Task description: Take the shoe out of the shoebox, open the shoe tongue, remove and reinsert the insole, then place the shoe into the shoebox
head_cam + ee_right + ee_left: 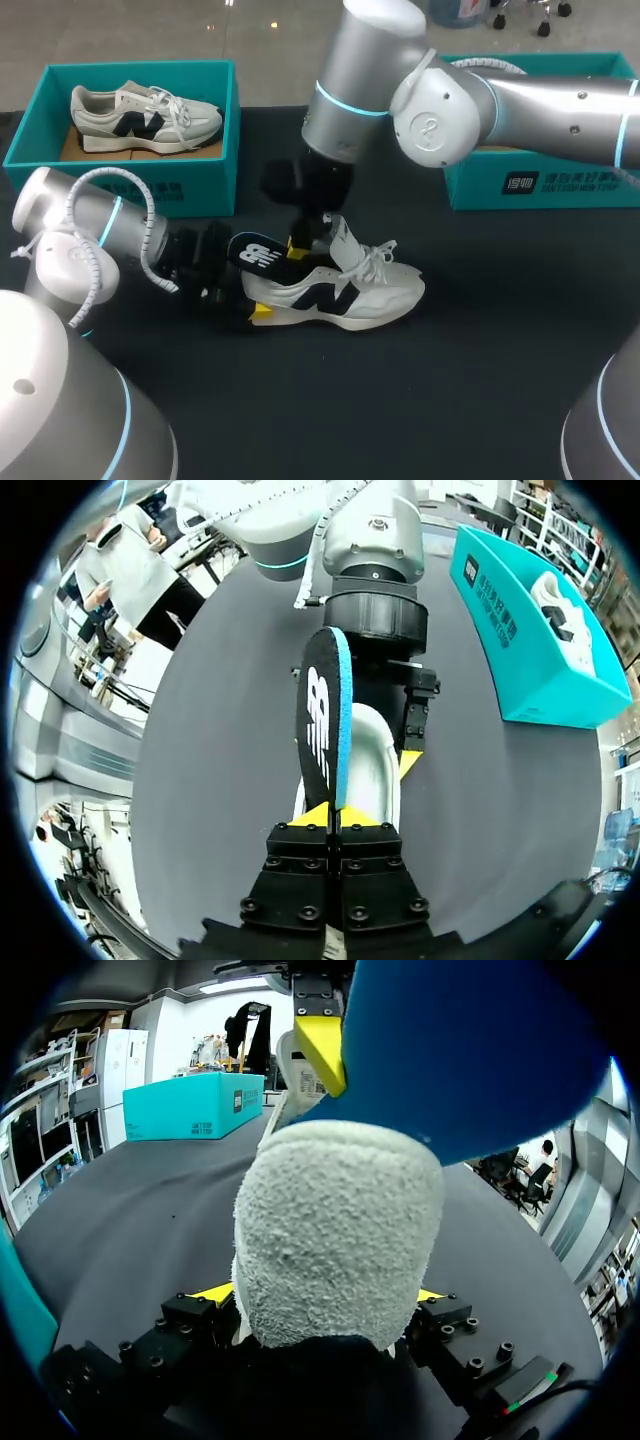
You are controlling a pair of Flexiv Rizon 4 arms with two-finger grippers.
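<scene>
A white shoe [345, 292] with a black side mark lies on the dark table [480, 380], toe to the right. My left gripper [255, 308] has its fingers wide apart, one on each side of the heel [335, 1230], both pressing on it. My right gripper [298, 245] reaches down over the shoe's opening and is shut on the insole [262, 255]. The insole [322, 720] is black on top and blue underneath, and it stands up out of the shoe between the yellow tips of the right gripper [335, 818]. In the left wrist view the blue insole [470, 1050] looms above the heel.
A teal shoebox [200, 185] at the back left holds a second white shoe [140, 118]. Another teal shoebox [540, 185] stands at the back right, behind my right arm. Dark bare table lies in front of and to the right of the shoe.
</scene>
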